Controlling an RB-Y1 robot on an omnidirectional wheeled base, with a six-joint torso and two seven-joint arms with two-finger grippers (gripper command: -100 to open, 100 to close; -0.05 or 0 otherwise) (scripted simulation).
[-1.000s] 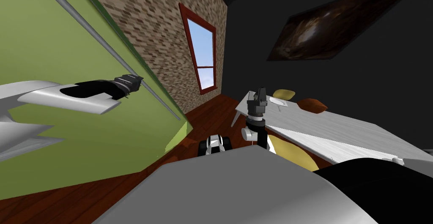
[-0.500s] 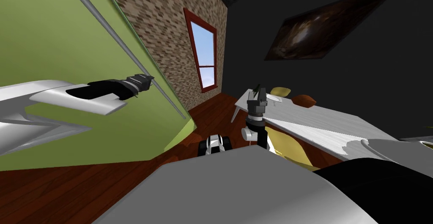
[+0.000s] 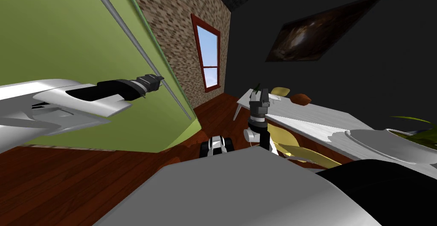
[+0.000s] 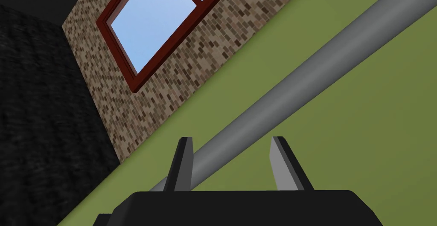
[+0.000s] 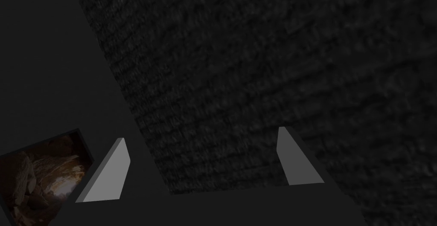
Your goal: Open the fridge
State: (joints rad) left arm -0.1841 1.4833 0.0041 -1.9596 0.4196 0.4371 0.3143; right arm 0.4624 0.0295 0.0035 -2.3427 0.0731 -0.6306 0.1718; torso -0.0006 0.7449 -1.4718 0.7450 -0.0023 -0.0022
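- Left hand point(image 4: 231, 140) is closed only loosely on the fridge handle point(image 4: 298, 78), with a gap beside one finger, so the bar may slip out.
- Right hand point(image 5: 202, 134) is wide open and empty.

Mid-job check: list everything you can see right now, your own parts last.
fridge door: one, green, at my left.
handle: one, grey bar, along the door.
window: one, red frame, in the brick wall.
picture: one, dark brown, on the dark wall.
table: one, white, at my right.
chairs: several, yellow and orange-brown, at the table's near and far sides.
pot: one, white, green leaves, far right.
floor: red-brown wood.
left pincer: dark, at the handle.
right pincer: open, raised before the table.
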